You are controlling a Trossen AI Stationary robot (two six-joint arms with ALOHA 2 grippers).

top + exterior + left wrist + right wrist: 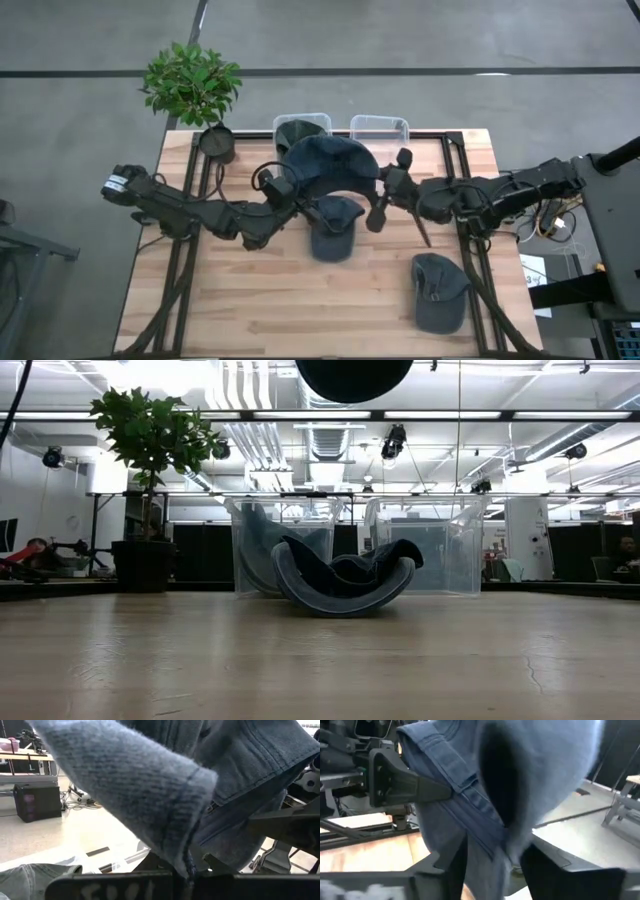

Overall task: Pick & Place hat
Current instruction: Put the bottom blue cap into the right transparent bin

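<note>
Two arms meet over the far middle of the wooden table (250, 300), sharing one dark blue cap (328, 165) held up in the air between them, the left gripper (283, 187) pinching its left edge and the right gripper (392, 185) closing on its right edge; both wrist views show denim between the fingers, but only the left pair of jaws is closed on the cloth. Holding it from both sides would keep the floppy crown spread open, which looks like a way to lower it cleanly into one of the two clear bins (303, 127) at the far edge, just beyond the raised cap. The left bin seems to hold a cap already; the right bin (380, 127) looks empty. A second cap (334, 226) lies on the table under the raised one, and a third cap (440, 291) lies near the right front corner, well apart, probably waiting their turn. A potted plant (192, 85) stands at the far left corner, clear of the work. No brand, label or writing can be read on the caps or bins
</note>
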